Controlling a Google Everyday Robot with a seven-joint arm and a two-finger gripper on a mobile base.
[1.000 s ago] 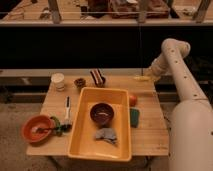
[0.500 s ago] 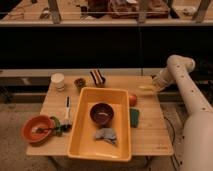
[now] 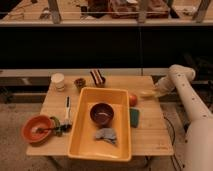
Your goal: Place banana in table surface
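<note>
The banana [image 3: 146, 93] is small and pale yellow and sits at the tip of my gripper [image 3: 151, 93], low over the right rear part of the light wooden table surface [image 3: 150, 131]. The gripper reaches in from the right on the white arm [image 3: 181, 86] and is shut on the banana. I cannot tell whether the banana touches the wood. The round orange fruit [image 3: 133, 98] lies just left of the banana, next to the yellow tub [image 3: 80, 142].
The tub holds a dark bowl [image 3: 102, 113] and a grey cloth [image 3: 106, 135]. A green sponge [image 3: 135, 117] lies right of the tub. A white cup [image 3: 58, 81], a small brown bowl [image 3: 79, 82] and a striped object [image 3: 97, 76] stand at the back. An orange bowl [image 3: 36, 128] is front left.
The gripper has come down and slightly right with the banana, from above the table's back right corner to low over the surface near the orange fruit.
</note>
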